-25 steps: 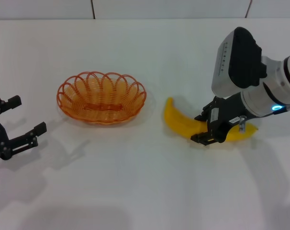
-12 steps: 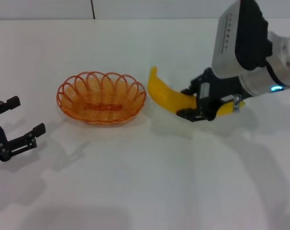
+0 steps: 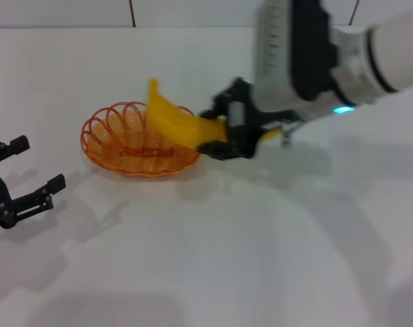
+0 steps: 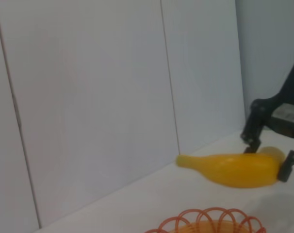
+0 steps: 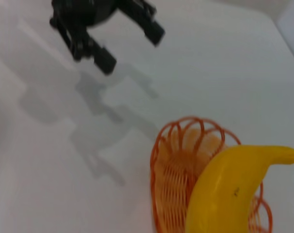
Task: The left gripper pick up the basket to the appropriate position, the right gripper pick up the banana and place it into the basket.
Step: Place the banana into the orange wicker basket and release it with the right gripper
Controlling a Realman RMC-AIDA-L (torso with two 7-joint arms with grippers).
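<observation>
The orange wire basket stands on the white table, left of centre. My right gripper is shut on the yellow banana and holds it in the air over the basket's right part, one tip pointing up. The banana and the right gripper also show in the left wrist view, above the basket's rim. The right wrist view shows the banana over the basket. My left gripper is open and empty at the table's left edge, apart from the basket; it also shows in the right wrist view.
The white table stretches bare in front of the basket. A white panelled wall runs along the back edge. The right arm's white housing hangs over the table's centre right.
My right gripper has lifted the banana off the table and carried it left, from right of the basket to over its right part. The left gripper and the basket have not moved.
</observation>
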